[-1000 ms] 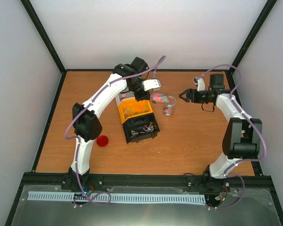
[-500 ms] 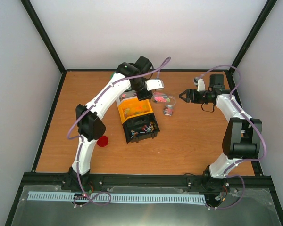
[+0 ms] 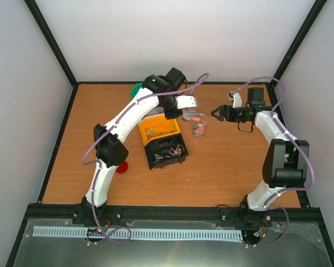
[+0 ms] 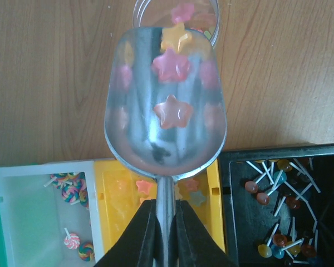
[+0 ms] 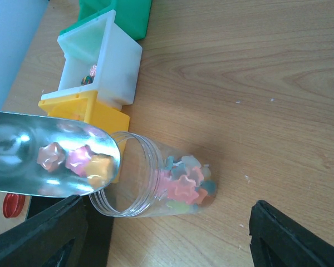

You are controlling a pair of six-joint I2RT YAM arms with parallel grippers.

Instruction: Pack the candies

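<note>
Shiny metal scoop (image 4: 134, 133) holds three star candies (image 4: 170, 111), pink, orange and yellow. The left gripper (image 4: 166, 219) is squeezed tight on the scoop's thin handle. The front lip of the scoop is right at the mouth of a see-through jar (image 5: 147, 167). I cannot tell if the two touch. The jar stands upright with its open mouth facing up, and more star candies lie heaped at its bottom. Lollipops (image 4: 278, 189) lie in the black bin (image 3: 167, 154), and a few more are in the white bin (image 5: 100, 61).

The right gripper (image 3: 216, 113) hangs just to the right of the jar with its fingers spread wide. It holds nothing and does not touch the jar.

Since a moment ago the left gripper has turned a little but barely moved, and the scoop is still by the jar. The green bin (image 3: 136, 89) now peeks out behind the arm. The arm's elbow now covers part of the red lid (image 3: 121, 167). The right gripper has stayed where it was.

The jar stands in the far middle of the table (image 3: 228, 172), right of the orange bin (image 3: 160, 129). The far edge of the table is close behind the left gripper. The right gripper is near the far right corner. Bare wood spreads out near the arms and to the right of the black bin.
</note>
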